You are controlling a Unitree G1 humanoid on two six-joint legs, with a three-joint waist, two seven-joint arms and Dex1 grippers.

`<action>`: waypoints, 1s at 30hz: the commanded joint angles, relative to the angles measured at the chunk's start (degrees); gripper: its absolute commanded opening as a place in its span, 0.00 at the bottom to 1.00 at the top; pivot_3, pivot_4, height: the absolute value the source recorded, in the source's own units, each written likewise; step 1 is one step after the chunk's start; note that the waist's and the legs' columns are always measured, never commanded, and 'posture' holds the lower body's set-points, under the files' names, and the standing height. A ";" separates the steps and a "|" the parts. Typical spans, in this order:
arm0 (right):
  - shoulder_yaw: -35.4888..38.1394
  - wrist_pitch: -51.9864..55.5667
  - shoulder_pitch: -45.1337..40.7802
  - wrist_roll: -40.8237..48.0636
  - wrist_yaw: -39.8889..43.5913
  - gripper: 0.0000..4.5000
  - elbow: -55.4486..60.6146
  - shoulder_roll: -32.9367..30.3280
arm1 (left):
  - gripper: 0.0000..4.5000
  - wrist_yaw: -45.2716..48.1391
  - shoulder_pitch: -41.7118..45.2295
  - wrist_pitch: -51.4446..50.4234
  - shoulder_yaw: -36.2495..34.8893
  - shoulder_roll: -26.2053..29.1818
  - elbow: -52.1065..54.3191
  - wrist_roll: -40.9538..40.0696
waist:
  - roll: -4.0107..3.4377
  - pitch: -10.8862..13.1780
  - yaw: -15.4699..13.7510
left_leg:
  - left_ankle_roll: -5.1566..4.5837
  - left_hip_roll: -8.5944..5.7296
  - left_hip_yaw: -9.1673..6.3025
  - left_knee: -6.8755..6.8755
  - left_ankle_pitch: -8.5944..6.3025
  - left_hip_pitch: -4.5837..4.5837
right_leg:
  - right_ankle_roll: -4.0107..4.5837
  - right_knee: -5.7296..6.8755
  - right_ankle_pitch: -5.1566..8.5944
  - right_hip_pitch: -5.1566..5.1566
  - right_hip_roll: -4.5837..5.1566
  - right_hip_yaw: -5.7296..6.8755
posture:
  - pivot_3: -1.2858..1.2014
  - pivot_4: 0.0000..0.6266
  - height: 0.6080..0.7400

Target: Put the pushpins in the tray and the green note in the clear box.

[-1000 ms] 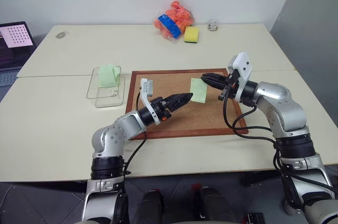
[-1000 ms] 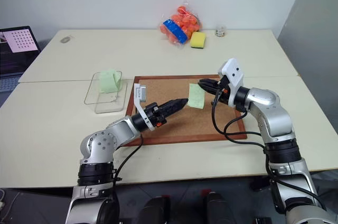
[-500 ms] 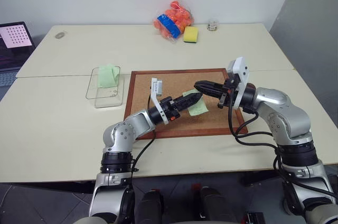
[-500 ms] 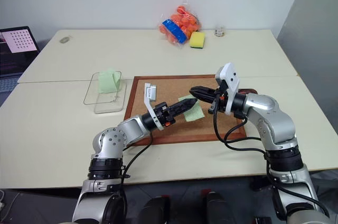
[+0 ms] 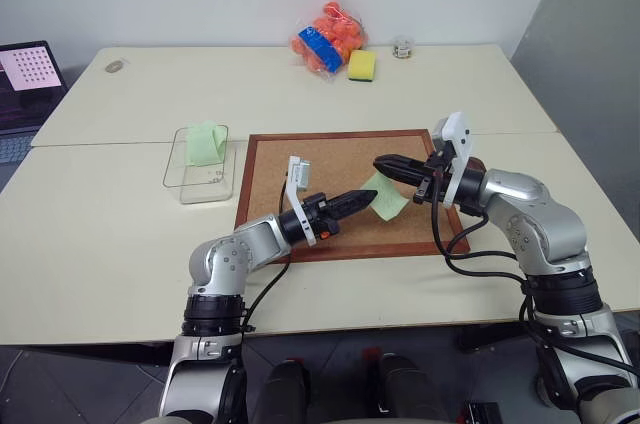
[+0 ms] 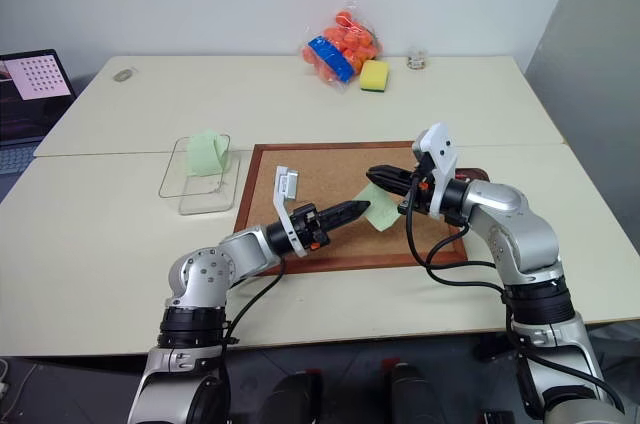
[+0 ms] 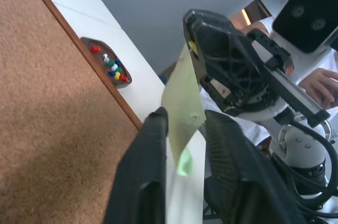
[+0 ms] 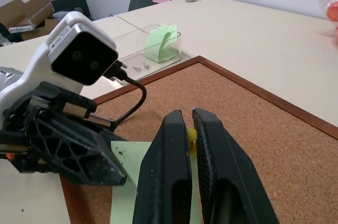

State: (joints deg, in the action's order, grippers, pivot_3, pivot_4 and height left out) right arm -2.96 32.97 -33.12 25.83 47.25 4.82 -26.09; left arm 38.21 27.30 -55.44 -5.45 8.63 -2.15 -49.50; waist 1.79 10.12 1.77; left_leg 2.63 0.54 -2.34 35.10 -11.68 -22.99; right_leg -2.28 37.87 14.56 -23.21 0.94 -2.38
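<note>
Left gripper, nearest, reaches high over the cork board and straddles the lower edge of the green note. It's not yet clamped on the paper, only closing around it. The note is off the board, hanging mid-air between both grippers. Right gripper, just beyond, is clenched on a yellow pushpin. The note seems to be stuck on that pin, so likely right holds the pin while left pulls the paper free. Two-handed split makes sense, as the pin is tiny and the paper floppy.

The tray sits just off the board's edge on the right-arm side. It has loose pushpins in it, red, green, blue, yellow and white, so that part looks mostly done.

The clear box is beside the board's left edge, well apart from the note, with mint-green folded paper inside. Far end of table: yellow sponge and a bag of orange items.
</note>
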 commanded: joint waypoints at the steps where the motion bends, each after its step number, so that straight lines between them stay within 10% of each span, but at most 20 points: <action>1: 1.41 -0.66 -1.31 0.76 -0.33 0.00 1.76 0.13 | 0.07 0.30 0.38 0.93 0.43 -0.38 1.58 -0.15 | 0.00 0.00 0.03 | 0.00 0.00 0.00 0.00 0.00 0.00 | 0.00 0.00 0.00 0.00 0.00 0.00 | 0.52 0.24 1.00; 30: 9.28 5.64 1.07 5.49 -10.22 0.00 9.81 0.25 | 0.00 -18.59 -3.22 -1.87 -8.80 -10.73 3.45 -8.15 | 0.01 0.00 0.03 | 0.00 0.00 -0.01 0.00 0.00 0.00 | -0.01 -0.02 0.00 0.00 -0.01 -0.01 | 0.52 0.24 1.00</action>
State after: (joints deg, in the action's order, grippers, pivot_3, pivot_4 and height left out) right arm 2.88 38.52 -32.33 30.59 39.90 13.81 -25.93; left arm 20.43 24.45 -56.99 -14.15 -2.34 -0.01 -56.32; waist 1.80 10.12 1.81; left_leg 2.63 0.54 -2.35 35.10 -11.68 -22.99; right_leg -2.30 37.85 14.56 -23.20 0.93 -2.39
